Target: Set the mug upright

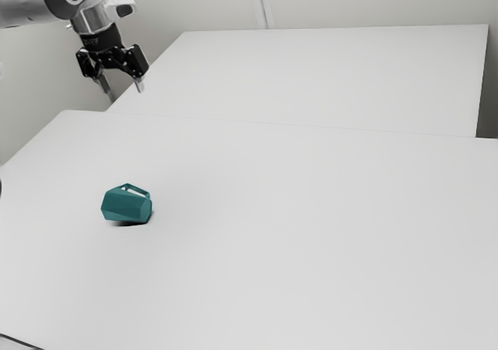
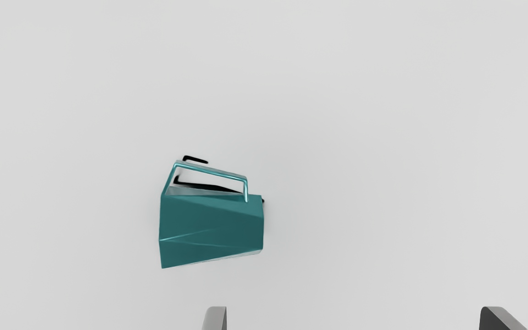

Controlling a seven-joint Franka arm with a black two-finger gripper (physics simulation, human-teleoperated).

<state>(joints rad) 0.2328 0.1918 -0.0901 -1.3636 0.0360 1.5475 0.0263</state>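
Teal for the mug (image 1: 127, 207), tipped over on its side on the white table (image 1: 311, 249), toward the exterior view's left. Faceted along the body, broader at one end than at the other. With an angular handle (image 2: 211, 171) along one flank, on the side away from the gripper's fingertips in the wrist view. Beneath and beside the handle, dark shadow (image 2: 206, 185) on the tabletop.

Up at the exterior view's upper left, well apart from the mug and raised above table height, the black gripper (image 1: 125, 91) at the end of the pale arm (image 1: 27, 1). Open, with both fingers spread wide and bare space between them. In the wrist view, closer to one fingertip than to the other for the mug, and out ahead of both rather than between them.

Behind the table, another white surface (image 1: 327, 74), then a pale wall (image 1: 373, 0) with an upright strip (image 1: 261, 0).
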